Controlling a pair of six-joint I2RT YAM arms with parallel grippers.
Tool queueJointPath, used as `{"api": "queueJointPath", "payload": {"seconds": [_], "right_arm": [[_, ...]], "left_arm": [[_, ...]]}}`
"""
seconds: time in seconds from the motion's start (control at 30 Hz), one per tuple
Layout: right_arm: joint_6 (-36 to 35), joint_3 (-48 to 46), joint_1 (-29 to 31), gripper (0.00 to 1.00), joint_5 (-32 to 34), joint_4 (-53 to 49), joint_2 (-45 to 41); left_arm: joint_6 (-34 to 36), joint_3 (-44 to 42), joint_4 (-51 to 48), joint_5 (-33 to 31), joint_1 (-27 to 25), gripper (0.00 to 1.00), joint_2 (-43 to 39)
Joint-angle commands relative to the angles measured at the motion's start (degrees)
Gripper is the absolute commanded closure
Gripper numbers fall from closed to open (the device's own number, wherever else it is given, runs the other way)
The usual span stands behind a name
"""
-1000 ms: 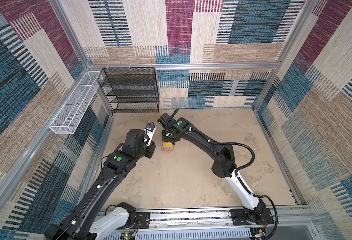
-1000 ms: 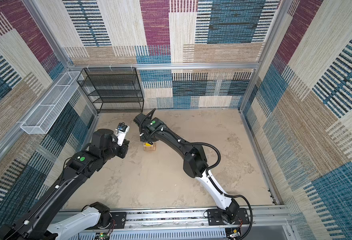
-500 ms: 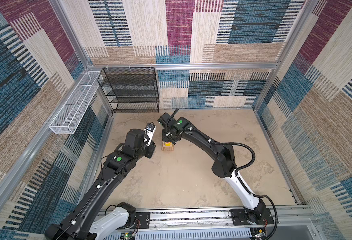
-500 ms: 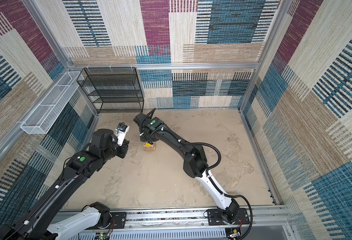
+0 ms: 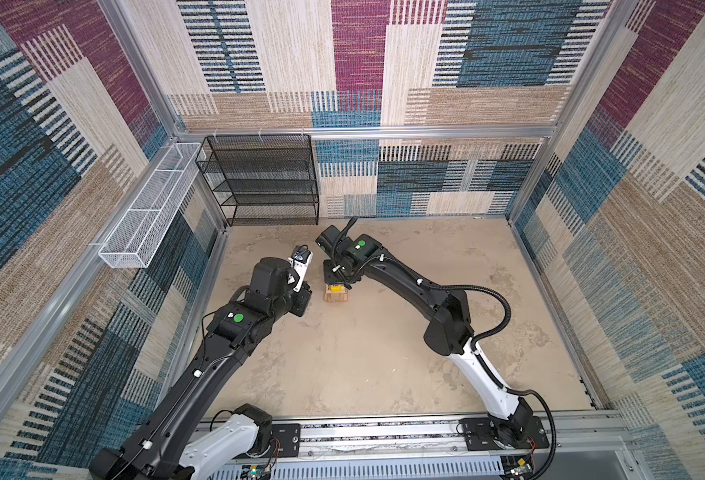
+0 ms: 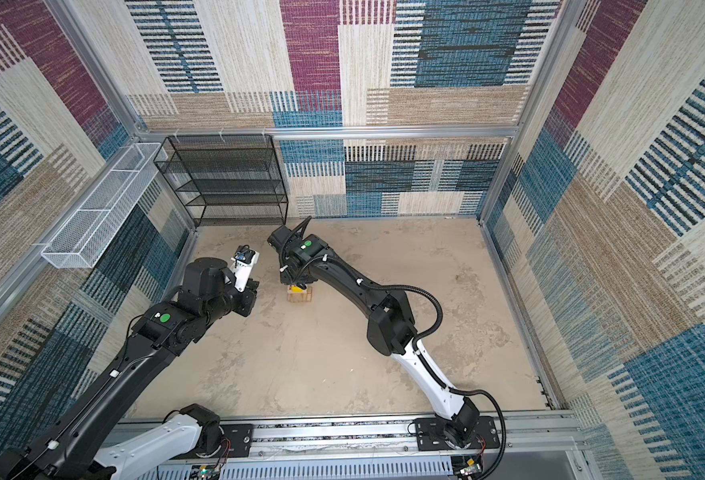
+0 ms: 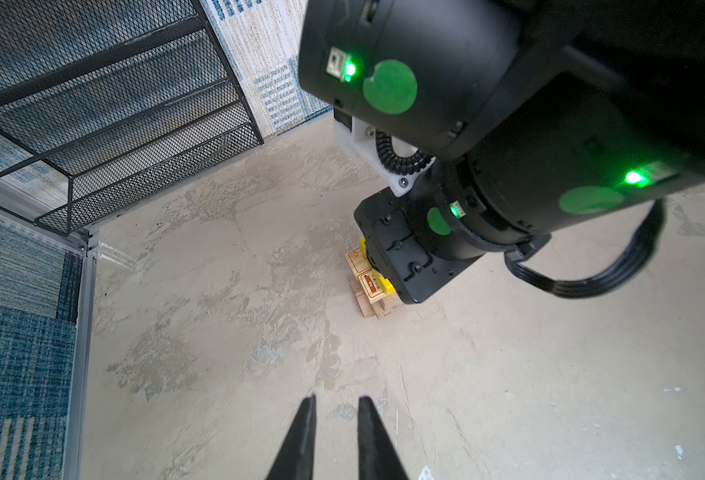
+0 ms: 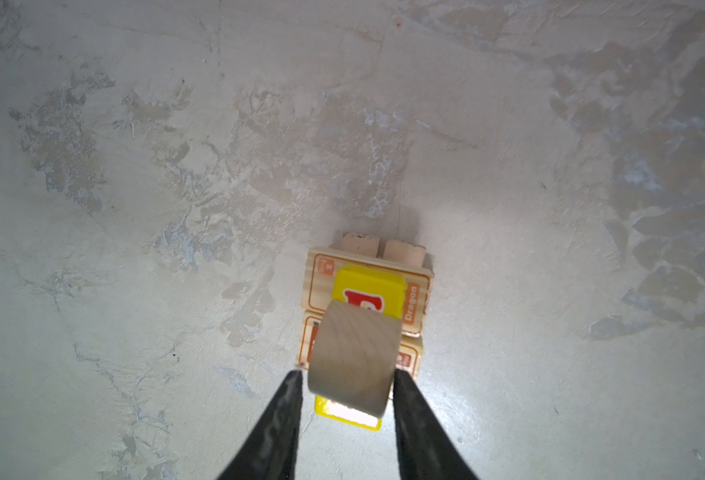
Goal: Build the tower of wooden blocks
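Overhead, the black-and-white right arm [image 5: 405, 282] rises from its base at 5 o'clock of the mottled beige tabletop [image 5: 384, 365]. It folds at the elbow and stretches toward 10 o'clock, with its wrist turned down at a tilt over the small tower of wood blocks [image 5: 335, 294]. In both top views that tower [image 6: 299, 294] stands at about 10 o'clock from the tabletop's centre. The right tool [image 8: 347, 373] is clenched on a rounded tan wood piece [image 8: 353, 353], one black finger against each side, directly above the tower's top. The black-and-white left arm [image 5: 234, 332] reaches up from 7 o'clock and ends at the tower's 9 o'clock, near but apart. The left tool [image 7: 337, 399] is released, its fingers a narrow gap apart with nothing between them.

One tan oblong block [image 8: 412, 303] bears the orange word "Dragon"; its other orange print is too small to read. A yellow block [image 8: 369, 286] carries a red letter, half hidden by the rounded piece, so I cannot tell which.

Counted in the right wrist view: one rounded piece, two yellow blocks, two orange-printed tan oblongs, and two plain tan block ends [image 8: 359, 241] at the base.
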Motion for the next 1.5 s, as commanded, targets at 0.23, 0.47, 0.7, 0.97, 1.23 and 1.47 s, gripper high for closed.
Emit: {"api": "queueJointPath", "payload": {"seconds": [0.23,0.47,0.7,0.97,1.23,1.47], "right_arm": [[-0.81,0.42,0.16,0.6,-0.2,1.14,0.19],[-1.07,0.53,0.14,0.6,-0.35,1.03,0.05],[-0.9,0.71,0.16,0.54,0.13,0.36,-0.94],[-0.85,0.74,0.15,0.5,-0.16,-0.3,-2.66],[-1.62,0.78,0.24,0.49,0.02,-1.25,-6.37],[-6.76,-6.65,0.22,0.49,3.48,3.8,-14.89]], "left_arm": [[-0.48,0.11,0.88,-0.42,0.01,0.78,0.01],[-0.61,0.11,0.91,-0.33,0.02,0.78,0.14],[-0.65,0.16,0.99,-0.77,0.02,0.78,0.15],[-0.48,-0.32,1.42,-2.31,0.17,0.78,-0.47],[-0.4,-1.34,2.67,-5.28,0.7,0.74,-1.65],[-1.53,-0.99,3.49,-6.78,2.55,0.45,-1.71]]}}
